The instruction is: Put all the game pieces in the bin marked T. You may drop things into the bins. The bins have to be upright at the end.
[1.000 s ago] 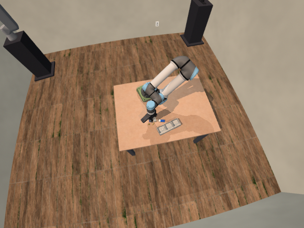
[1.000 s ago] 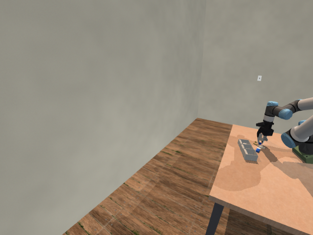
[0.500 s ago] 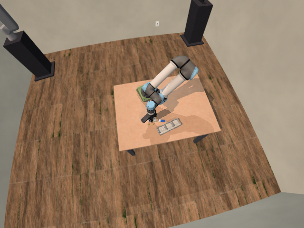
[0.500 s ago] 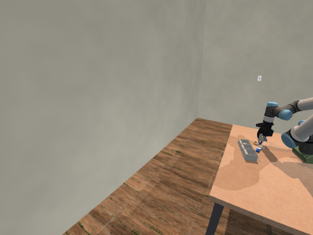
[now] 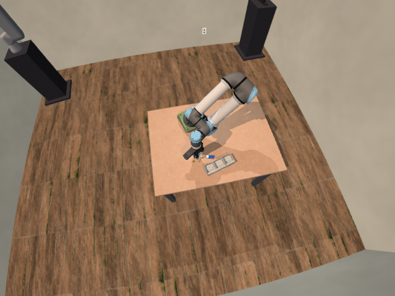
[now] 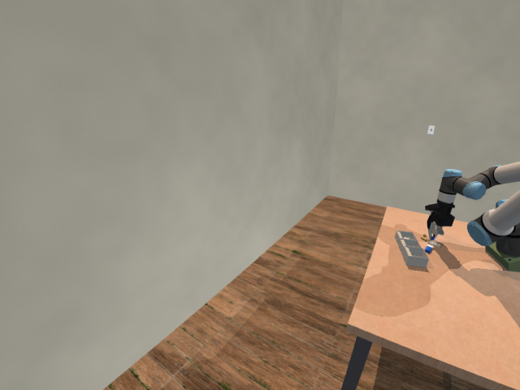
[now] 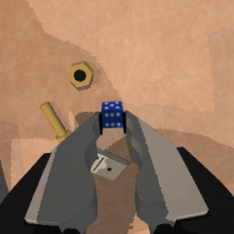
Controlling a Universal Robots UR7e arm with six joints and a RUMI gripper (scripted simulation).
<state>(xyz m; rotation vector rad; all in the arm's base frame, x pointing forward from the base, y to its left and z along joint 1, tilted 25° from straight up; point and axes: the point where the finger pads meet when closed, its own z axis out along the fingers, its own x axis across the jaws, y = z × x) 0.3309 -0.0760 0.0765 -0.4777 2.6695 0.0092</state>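
In the wrist view a small blue die [image 7: 112, 115] with white pips sits between the tips of my gripper [image 7: 112, 113], which is shut on it low over the table. In the top view the gripper [image 5: 195, 155] is left of the row of grey bins [image 5: 220, 164]. In the exterior view the gripper [image 6: 433, 240] stands just right of the bins [image 6: 411, 249]. I cannot read the bins' letters.
A brass nut [image 7: 81, 75] and a brass pin [image 7: 54, 122] lie on the table left of the die. A small grey bracket [image 7: 109, 167] lies under the fingers. A blue and white piece [image 5: 210, 156] lies between the gripper and the bins.
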